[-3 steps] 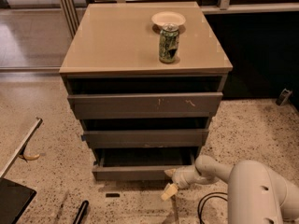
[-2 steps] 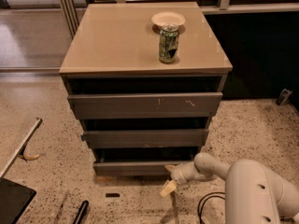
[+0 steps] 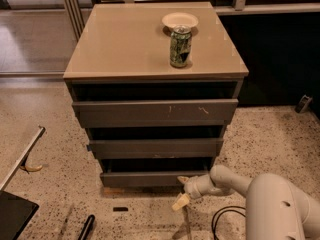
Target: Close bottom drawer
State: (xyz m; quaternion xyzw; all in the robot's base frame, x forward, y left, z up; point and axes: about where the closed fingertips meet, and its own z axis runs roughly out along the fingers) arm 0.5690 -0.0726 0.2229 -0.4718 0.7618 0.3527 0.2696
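Against a second ago, the bottom drawer (image 3: 145,179) is pushed further in. The dark gap above its front is narrower, and the front is set higher in the view, closer under the middle drawer (image 3: 155,148). The gripper (image 3: 181,191) is shifted up and inward with it. The can (image 3: 180,46) and bowl (image 3: 180,20) are unchanged on the cabinet (image 3: 115,44) top.

The gripper is placed low, at the right end of the bottom drawer's front, carried by the arm (image 3: 230,181) from lower right. Its fingers are spread apart and nothing is held between them. The upper fingertip is set against the drawer front, touching or very nearly so. The lower, pale-tipped one is hung over the floor (image 3: 60,194), clear of the drawer.

The bottom drawer is found at the foot of the cabinet, lowest of three. Its long axis is laid left to right across the view, level, and its slim front is turned toward the camera. It is not fully shut: a strip of dark interior is shown above the front.
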